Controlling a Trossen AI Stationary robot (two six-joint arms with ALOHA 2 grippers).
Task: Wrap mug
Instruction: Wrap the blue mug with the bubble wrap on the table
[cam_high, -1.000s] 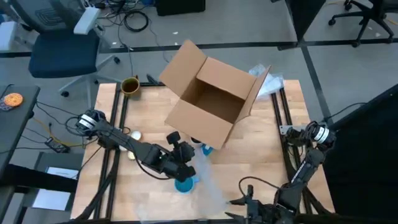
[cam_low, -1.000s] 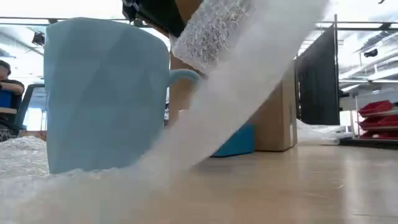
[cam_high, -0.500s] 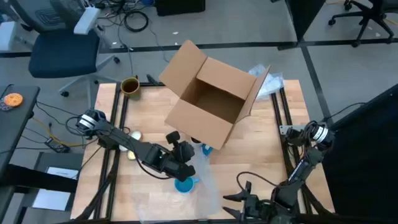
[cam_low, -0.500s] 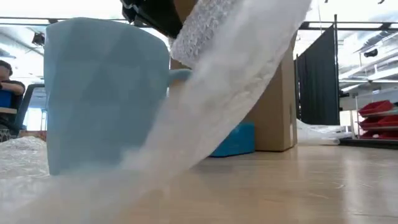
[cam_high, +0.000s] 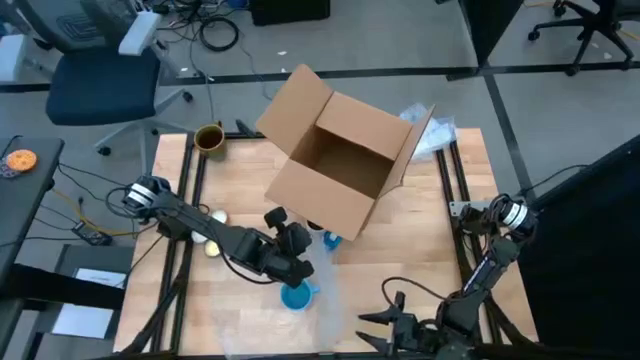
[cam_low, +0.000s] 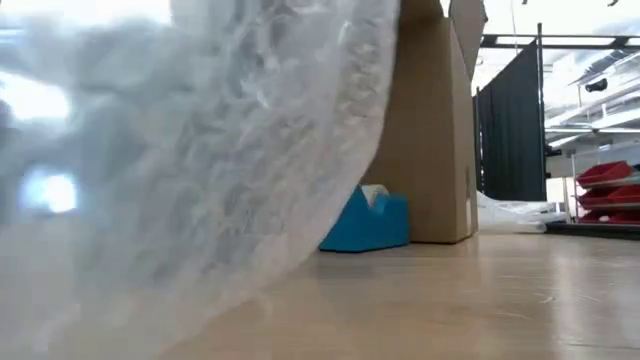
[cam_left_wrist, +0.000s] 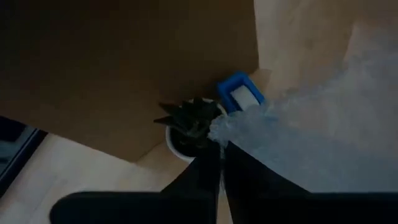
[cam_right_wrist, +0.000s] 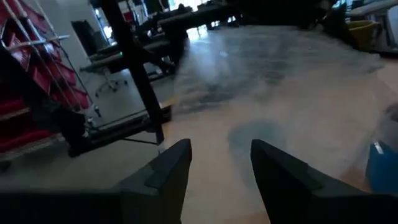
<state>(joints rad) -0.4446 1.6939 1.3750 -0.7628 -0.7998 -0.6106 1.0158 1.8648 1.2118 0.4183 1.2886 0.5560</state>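
Left wrist view gives us the left gripper (cam_left_wrist: 220, 163) with its two fingers pinched together on the edge of the bubble wrap (cam_left_wrist: 311, 143), which spreads away from the fingertips as a pale sheet. From above we see that gripper (cam_high: 293, 262) just over the blue mug (cam_high: 296, 296), which stands upright near the front middle of the table (cam_high: 420, 250) on the wrap, mouth up; we cannot tell which way its handle points. In the low view the lifted sheet (cam_low: 200, 170) hangs like a curtain across the left and middle of the picture and hides the mug behind it. Just behind the gripper stands the open cardboard box (cam_high: 345, 160), tilted, flaps up, filling the back middle of the table, with a blue tape dispenser (cam_low: 368, 220) at its foot. Bare wood lies open to the right of the wrap and along the left side. The right gripper (cam_high: 398, 322) waits at the front edge, right of the mug, fingers spread apart (cam_right_wrist: 155, 174) and holding nothing.
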